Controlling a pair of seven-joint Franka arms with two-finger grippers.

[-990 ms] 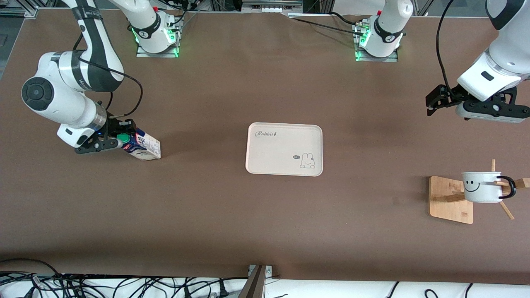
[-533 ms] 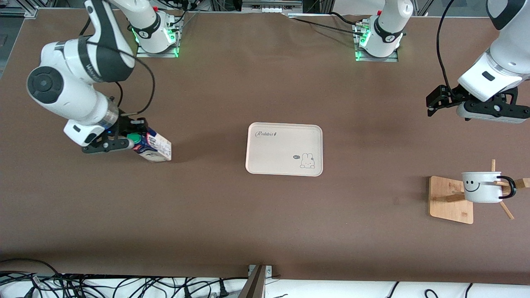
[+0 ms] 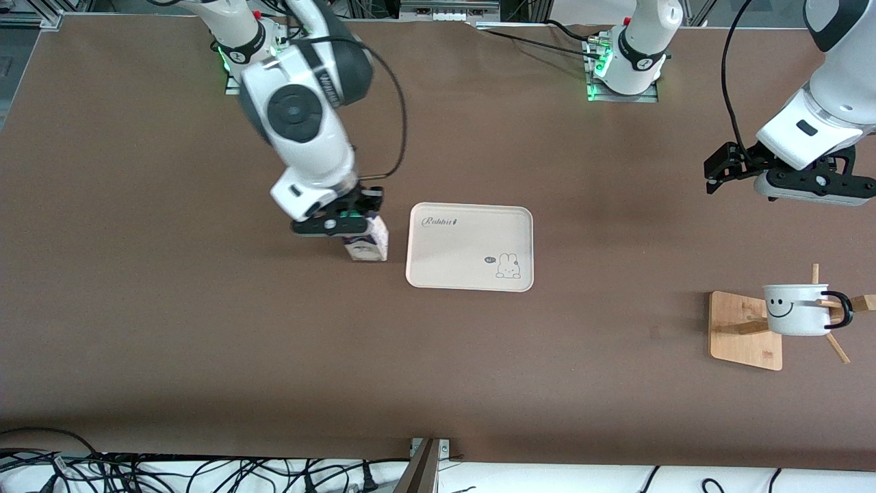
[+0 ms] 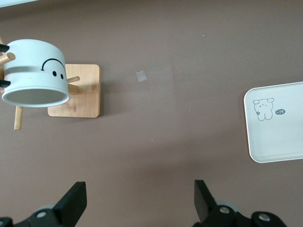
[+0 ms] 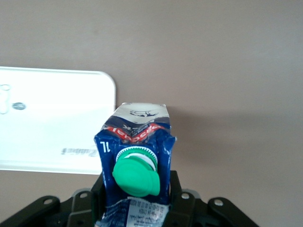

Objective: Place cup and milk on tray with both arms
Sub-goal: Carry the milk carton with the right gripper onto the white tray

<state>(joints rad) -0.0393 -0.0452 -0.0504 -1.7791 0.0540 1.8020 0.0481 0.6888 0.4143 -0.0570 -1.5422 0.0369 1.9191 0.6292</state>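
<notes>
The milk hangs clamped in the right hand over the bench, just beside the tray. The cup hangs on the wooden rack. The left hand waits with fingers apart over bare bench.

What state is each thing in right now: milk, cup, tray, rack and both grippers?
milk: upright, held in the air beside the tray
right gripper: shut on the milk's top
cup: hanging on its side on the wooden rack, untouched
wooden rack: standing at the left arm's end of the table
tray: nothing on it
left gripper: open, holding nothing, waiting above the table
</notes>
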